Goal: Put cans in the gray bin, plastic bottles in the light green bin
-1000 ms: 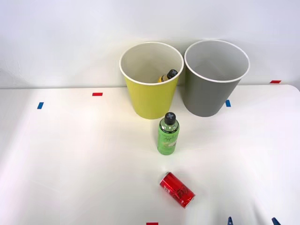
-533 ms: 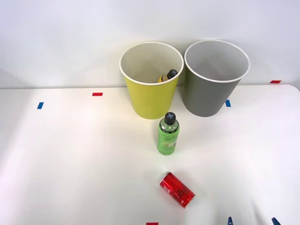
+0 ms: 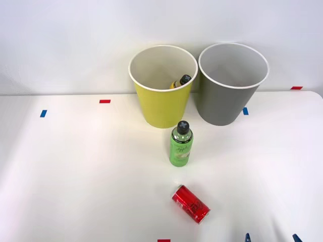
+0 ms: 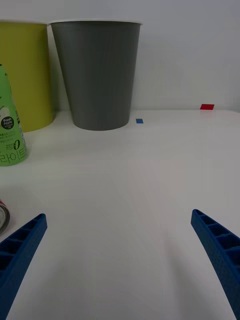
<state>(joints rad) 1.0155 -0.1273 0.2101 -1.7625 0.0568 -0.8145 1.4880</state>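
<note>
R gripper (image 4: 119, 260) spread wide, nothing between fingers, low over white table (image 3: 75, 171). Red metal can (image 3: 191, 203) on its side, near-centre. Green plastic bottle w/ black cap (image 3: 180, 144) upright just in front of yellow-green bin (image 3: 160, 103); yellowish bottle (image 3: 179, 82) inside it. Gray round bin (image 3: 224, 98) beside.

Open table (image 3: 75, 171) stretches along the left and right edges; mid-table, the upright green bottle (image 3: 180, 145) and fallen red can (image 3: 191, 203) are in front of the far-edge bins.
</note>
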